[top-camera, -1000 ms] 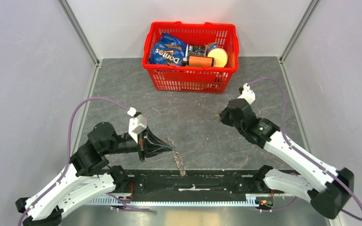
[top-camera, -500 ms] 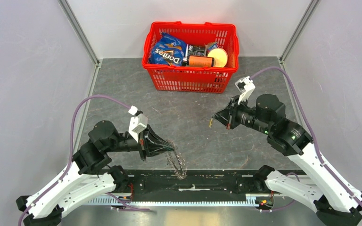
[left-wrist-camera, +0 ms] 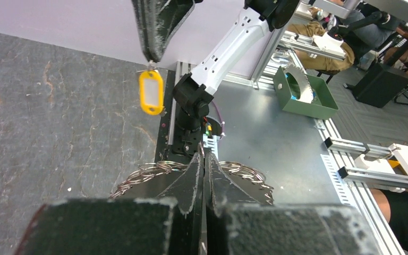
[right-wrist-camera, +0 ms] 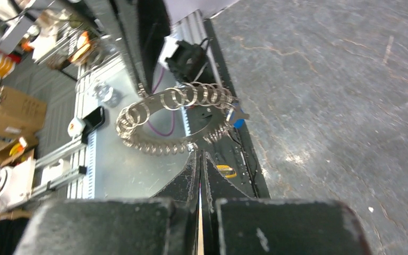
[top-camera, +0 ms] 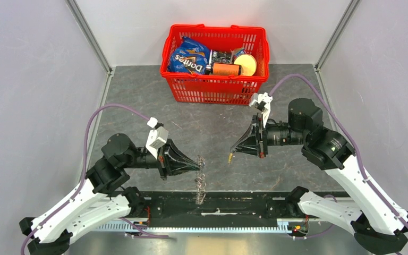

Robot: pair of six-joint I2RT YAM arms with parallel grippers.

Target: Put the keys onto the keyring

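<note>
Grey metal loops fringe the keyring (top-camera: 200,184), which hangs in the air just below the tip of the left gripper (top-camera: 198,164). That gripper's jaws are pressed together on the ring's upper edge, and in the left wrist view the fringe fans out to both sides of the 2 closed fingers. Opposite, the right gripper (top-camera: 234,151) points toward the left one, tip facing tip, with a small gap between them above the slate-grey table (top-camera: 138,101). Its jaws are likewise clamped, pinching the yellow key (top-camera: 229,158), whose plastic head hangs just under the fingertips. From the left wrist camera that yellow head shows ahead of and above the left fingers, dangling from the dark tip of the right gripper. The yellow key is near the keyring but apart from it. In the right wrist view the ring stands just beyond the right fingertips, its hollow centre facing us, and the blue key (right-wrist-camera: 237,119) sits on the fringe at the ring's right side; we cannot tell how it is attached. Well beyond both grippers stands a red basket (top-camera: 215,90) holding packets.
</note>
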